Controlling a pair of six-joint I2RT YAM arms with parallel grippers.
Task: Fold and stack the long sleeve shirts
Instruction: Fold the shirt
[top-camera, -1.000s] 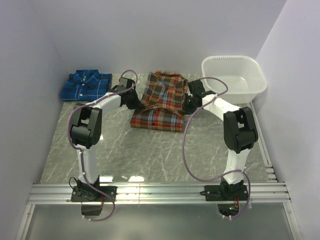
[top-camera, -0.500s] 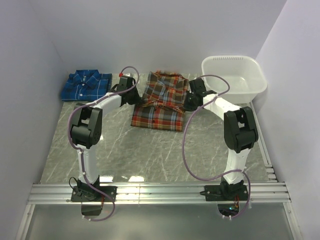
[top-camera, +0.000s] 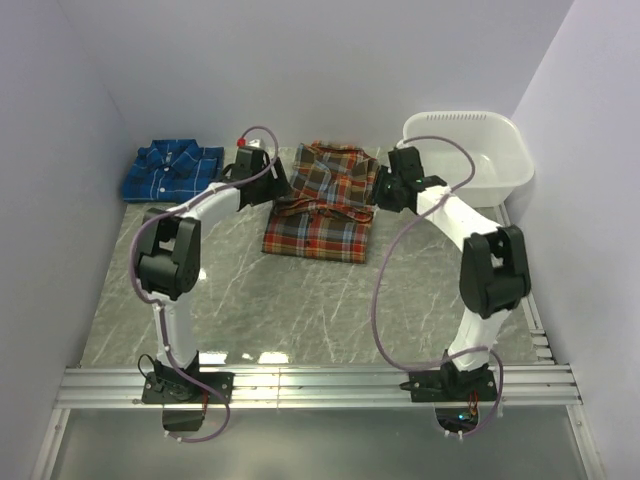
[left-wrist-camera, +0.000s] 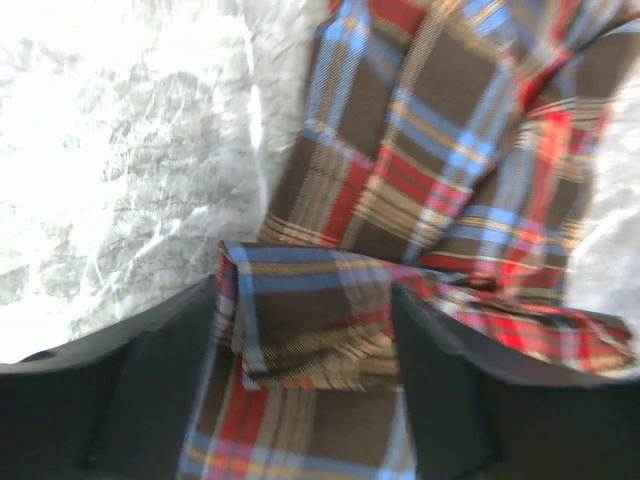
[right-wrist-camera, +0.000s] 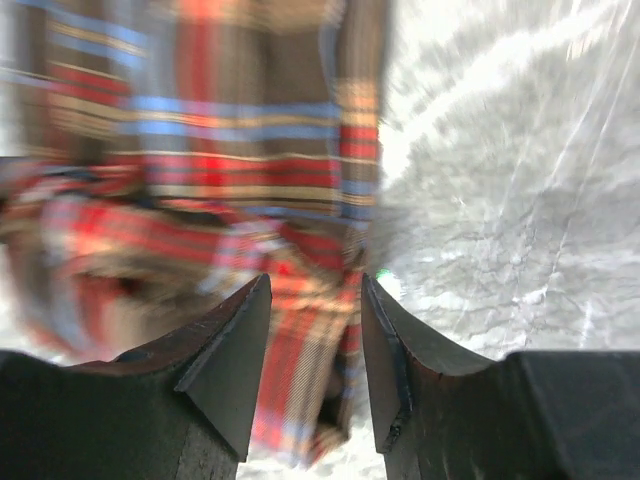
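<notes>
Left arm (top-camera: 205, 205), right arm (top-camera: 450, 212), jaws parted.

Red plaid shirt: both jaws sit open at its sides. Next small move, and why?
Probably raise both grippers straight up, clear of the cloth. The left gripper and right gripper have jaws apart, with folded edges of the red plaid shirt lying loose between them, so the fold looks released. Pulling sideways might drag it open.

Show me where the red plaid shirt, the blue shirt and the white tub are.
red plaid shirt (top-camera: 318, 228), top external view, lower folded body
blue shirt (top-camera: 170, 172), top external view, folded front
white tub (top-camera: 465, 130), top external view, far wall
</notes>
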